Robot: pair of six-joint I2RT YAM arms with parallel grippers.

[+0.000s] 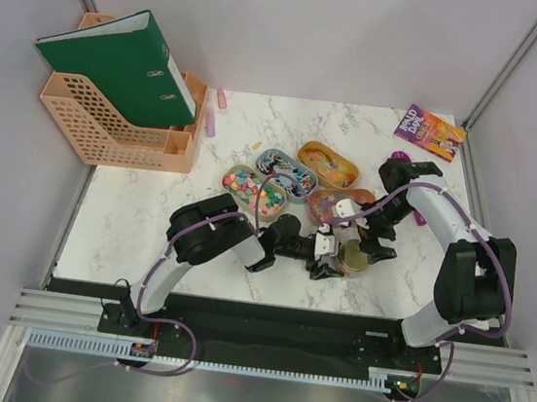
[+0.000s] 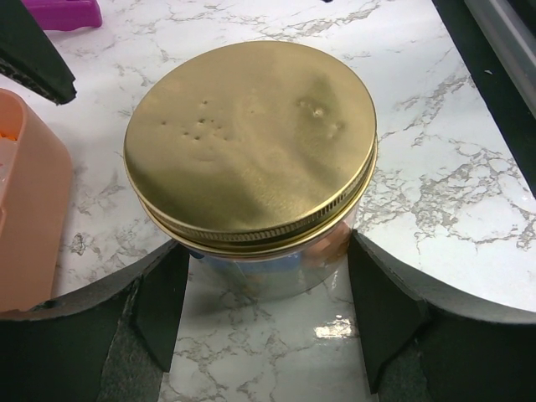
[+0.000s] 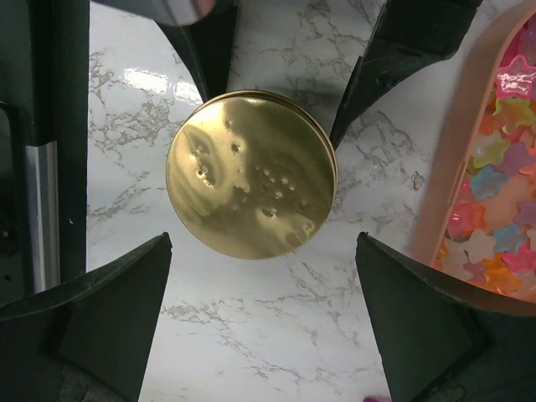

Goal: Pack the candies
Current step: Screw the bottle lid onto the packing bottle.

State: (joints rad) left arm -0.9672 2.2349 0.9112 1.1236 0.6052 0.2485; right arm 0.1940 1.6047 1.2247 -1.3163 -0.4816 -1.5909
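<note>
A clear jar with a round gold lid point(image 1: 353, 257) stands on the marble table. Blue and orange candies point(image 2: 276, 266) show through its wall. My left gripper point(image 2: 268, 251) is shut on the jar's body, one finger tight on each side below the lid point(image 2: 251, 142). My right gripper point(image 3: 261, 276) is open and empty above the lid point(image 3: 251, 172), fingers wide apart. In the top view it point(image 1: 373, 241) hangs just right of the left gripper point(image 1: 331, 253). Loose candies fill oval trays point(image 1: 255, 192); star-shaped ones point(image 3: 502, 193) show at the right wrist view's edge.
Several oval trays point(image 1: 327, 163) lie behind the jar. A peach tray wall point(image 2: 25, 218) is close on the jar's left. A magenta scoop point(image 2: 63, 12) lies beyond. A peach file rack with a green binder point(image 1: 117, 75) stands back left, a book point(image 1: 430, 131) back right.
</note>
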